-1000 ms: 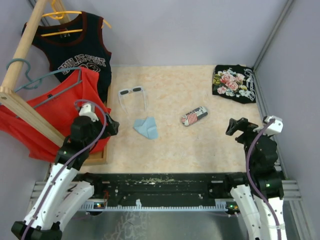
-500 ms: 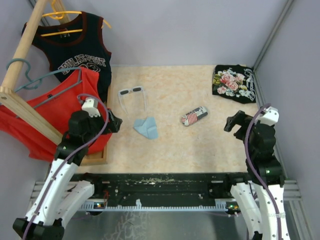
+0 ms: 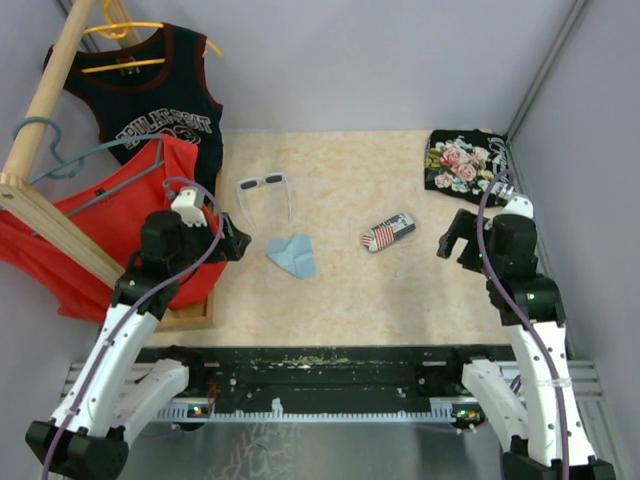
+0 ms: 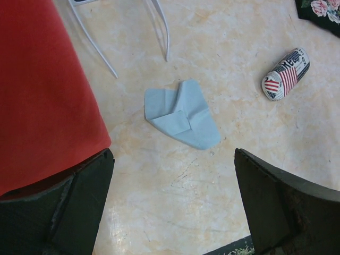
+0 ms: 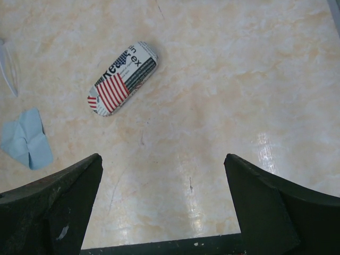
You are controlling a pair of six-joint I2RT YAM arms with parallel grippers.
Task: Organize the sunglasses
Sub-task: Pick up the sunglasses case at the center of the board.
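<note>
We hold our left tool (image 3: 226,244) and right tool (image 3: 452,238) spread wide and empty, likely readying one for the white sunglasses (image 3: 262,182) lying arms-open on the tabletop (image 3: 400,300) beyond the blue cloth (image 3: 292,254), the other for the flag-print case (image 3: 388,232).

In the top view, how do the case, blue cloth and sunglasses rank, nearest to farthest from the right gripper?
1. Flag-print case, just left of the right gripper.
2. Blue cloth, mid-table, further left.
3. Sunglasses, back left.
</note>
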